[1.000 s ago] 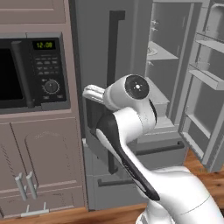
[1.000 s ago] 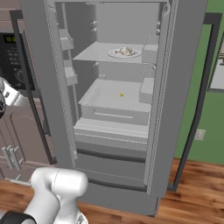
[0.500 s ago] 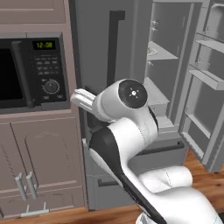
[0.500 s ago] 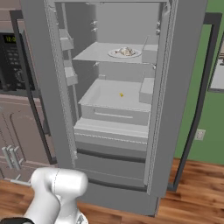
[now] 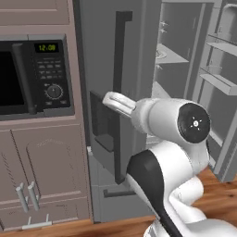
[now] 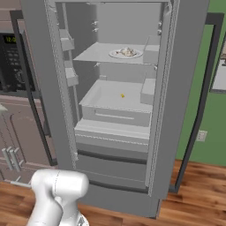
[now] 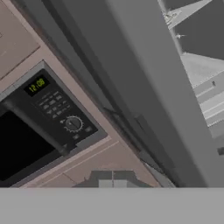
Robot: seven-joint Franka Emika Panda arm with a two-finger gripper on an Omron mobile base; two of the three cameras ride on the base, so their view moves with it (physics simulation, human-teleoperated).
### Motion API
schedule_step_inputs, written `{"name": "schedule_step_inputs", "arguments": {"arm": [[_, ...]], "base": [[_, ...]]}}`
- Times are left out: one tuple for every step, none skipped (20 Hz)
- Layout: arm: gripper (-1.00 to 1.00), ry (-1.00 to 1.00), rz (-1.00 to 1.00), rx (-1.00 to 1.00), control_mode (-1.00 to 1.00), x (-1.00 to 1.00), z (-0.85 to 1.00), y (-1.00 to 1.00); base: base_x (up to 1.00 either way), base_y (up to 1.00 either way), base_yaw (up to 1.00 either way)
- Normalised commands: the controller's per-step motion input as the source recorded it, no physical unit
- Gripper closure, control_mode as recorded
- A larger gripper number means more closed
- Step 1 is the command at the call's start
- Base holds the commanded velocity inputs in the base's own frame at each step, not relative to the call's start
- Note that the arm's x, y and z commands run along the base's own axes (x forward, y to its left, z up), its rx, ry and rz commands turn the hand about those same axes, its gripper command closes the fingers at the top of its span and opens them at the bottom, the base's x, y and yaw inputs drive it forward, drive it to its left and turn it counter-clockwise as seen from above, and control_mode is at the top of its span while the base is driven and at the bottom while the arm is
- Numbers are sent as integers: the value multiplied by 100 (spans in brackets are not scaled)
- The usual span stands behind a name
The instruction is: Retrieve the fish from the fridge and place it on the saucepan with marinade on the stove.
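Note:
The fridge (image 6: 119, 110) stands open, its pale shelves showing. On the upper shelf a white plate (image 6: 115, 54) carries the fish (image 6: 128, 51), a small pale lump. In the left base view my hand (image 5: 115, 102) hovers in front of the fridge's left door (image 5: 106, 55), just above the dark dispenser recess (image 5: 102, 125). The hand view looks along that door (image 7: 144, 87) with my gripper (image 7: 112, 179) shut and holding nothing. The saucepan, the marinade and the stove are out of view.
A black-fronted microwave (image 5: 32, 78) sits in the brown cabinets (image 5: 41, 176) left of the fridge. A tiny yellow speck (image 6: 122, 95) lies on the lower shelf. The right door (image 6: 207, 88) is swung wide over the wooden floor (image 6: 194, 198).
The arm's big round joint has swung right and lower in the left base view. The hand has shifted a little right in front of the left door. The gripper stays shut.

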Motion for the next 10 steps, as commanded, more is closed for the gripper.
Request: {"name": "schedule_step_inputs", "arguments": {"arm": [[100,-25,0,0,-100,-21,14,-92],[100,-23,0,0,-100,-17,9,-93],[100,-22,0,0,-100,-16,7,-95],[100,-15,0,0,-100,-14,1,-96],[100,-8,0,0,-100,-11,2,-96],[100,-4,0,0,-100,-9,1,-95],[100,-1,0,0,-100,-2,1,-89],[100,0,0,0,-100,0,11,-77],[100,0,1,0,-100,0,16,-67],[100,0,3,0,-100,0,16,-58]], "base": [[0,0,0],[0,0,0],[0,0,0],[0,0,0],[0,0,0],[0,0,0],[0,0,0],[0,0,0],[0,0,0],[0,0,0]]}}
